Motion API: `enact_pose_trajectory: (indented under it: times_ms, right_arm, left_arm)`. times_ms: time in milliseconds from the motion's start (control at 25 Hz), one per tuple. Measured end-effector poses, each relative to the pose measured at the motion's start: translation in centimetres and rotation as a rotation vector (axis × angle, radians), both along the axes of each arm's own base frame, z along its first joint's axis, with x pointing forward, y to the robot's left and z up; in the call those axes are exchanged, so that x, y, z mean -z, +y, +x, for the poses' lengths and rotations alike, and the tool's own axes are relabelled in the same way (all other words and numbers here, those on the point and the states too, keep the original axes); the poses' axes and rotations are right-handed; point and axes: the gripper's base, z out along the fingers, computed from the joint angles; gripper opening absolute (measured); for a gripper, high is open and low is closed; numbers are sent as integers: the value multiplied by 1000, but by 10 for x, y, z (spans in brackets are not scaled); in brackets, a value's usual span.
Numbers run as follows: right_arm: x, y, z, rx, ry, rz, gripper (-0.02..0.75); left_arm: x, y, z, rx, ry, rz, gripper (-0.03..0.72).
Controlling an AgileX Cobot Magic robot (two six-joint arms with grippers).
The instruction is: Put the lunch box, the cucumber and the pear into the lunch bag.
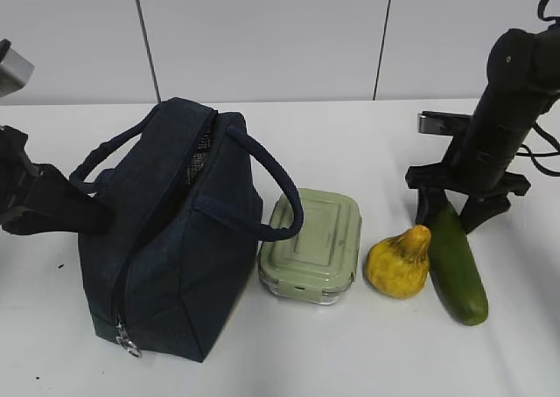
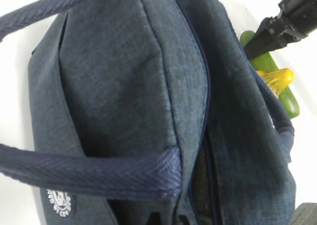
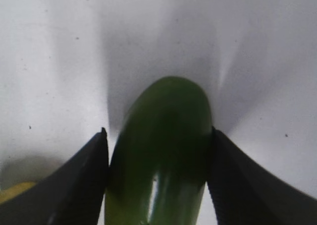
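Cucumber (image 1: 458, 267) lies on the bench (image 1: 367, 353) at 4 o'clock, its far end between the jaws of the right end effector (image 1: 448, 212) — whether clamped or merely straddling, cannot tell. Risk: an end grip lets the smooth cylinder pivot or slip against the pear (image 1: 399, 260) beside it. Lunch box (image 1: 313, 244) sits centre. Left end effector (image 1: 52, 206), closed, at the lunch bag (image 1: 166, 240) — the narrow opening may block entry.

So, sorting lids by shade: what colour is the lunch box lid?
Pale sage green, on the lunch box; the exterior view shows it best.
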Motion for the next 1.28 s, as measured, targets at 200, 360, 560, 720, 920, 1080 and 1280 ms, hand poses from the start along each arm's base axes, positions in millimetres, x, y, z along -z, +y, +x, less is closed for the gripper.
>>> enact_pose_trajectory:
  times_ms: [200, 360, 560, 720, 920, 1080, 1280]
  right_arm:
    - [-4, 0, 1, -7, 11, 3, 394]
    - [-28, 0, 5, -19, -46, 4, 389]
    - [-116, 2, 9, -26, -263, 27, 389]
    - [-185, 20, 1, -60, -405, 216, 388]
    - [-217, 92, -13, -230, -477, 525, 387]
    - [-226, 162, -28, -351, -553, 701, 386]
    - [-210, 222, -32, -406, -612, 794, 386]
  left_arm:
    - [0, 0, 0, -2, -2, 0, -15]
    - [0, 0, 0, -3, -2, 0, -15]
    - [0, 0, 0, -3, -3, 1, -15]
    - [0, 0, 1, -5, -4, 1, -15]
    - [-1, 0, 1, -17, -6, -12, -15]
    - [-2, -1, 2, -28, -8, -25, -15]
    - [-3, -2, 3, -40, -8, -42, -15]
